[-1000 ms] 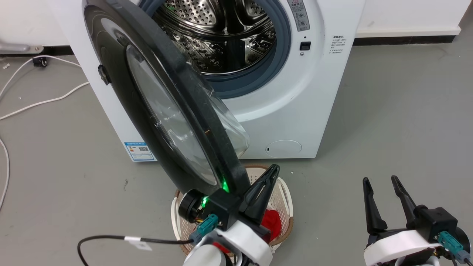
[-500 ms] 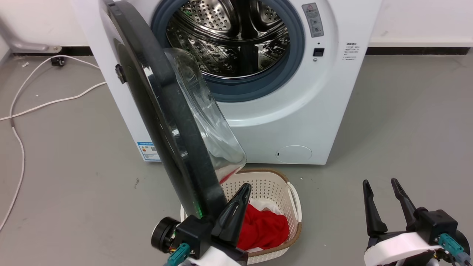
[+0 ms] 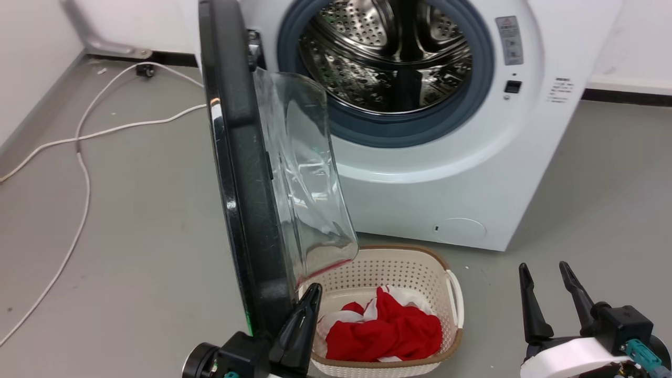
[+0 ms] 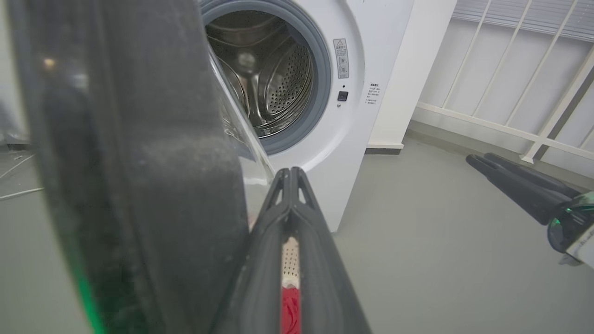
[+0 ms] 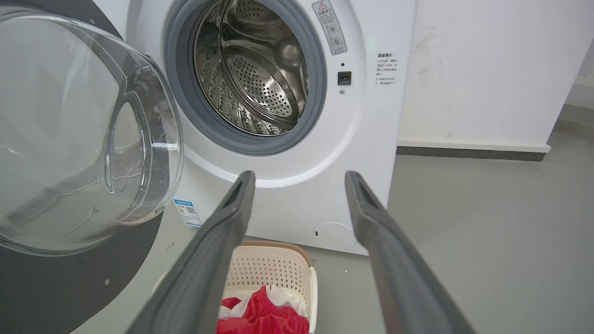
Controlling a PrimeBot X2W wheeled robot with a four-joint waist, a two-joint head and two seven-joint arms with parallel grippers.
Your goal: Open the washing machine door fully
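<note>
Head view: the washing machine door stands swung out from the washing machine and is seen edge-on. Its black rim runs from the top of the frame down toward the robot and ends just beside the left gripper at the bottom edge. The door is on the gripper's left side and the laundry basket, with a red cloth in it, is on its right. In the left wrist view the gripper's two dark fingers are pressed together at the tips, holding nothing. They lie close along the inner side of the door's rim. Whether they actually touch it cannot be told. A thin slit between the fingers shows a strip of basket and red cloth. The door is hinged on the robot's left of the opening and stands roughly square to the machine's front. Its clear glass bowl bulges to the robot's right, across the front of the grey gasket and the perforated steel drum. The right gripper hangs low at the robot's right with its fingers spread and empty, well apart from the door. From the right wrist view its fingers frame the machine's white front, and the glass bowl fills the left of the frame. A white cable trails over the grey floor left of the door.
</note>
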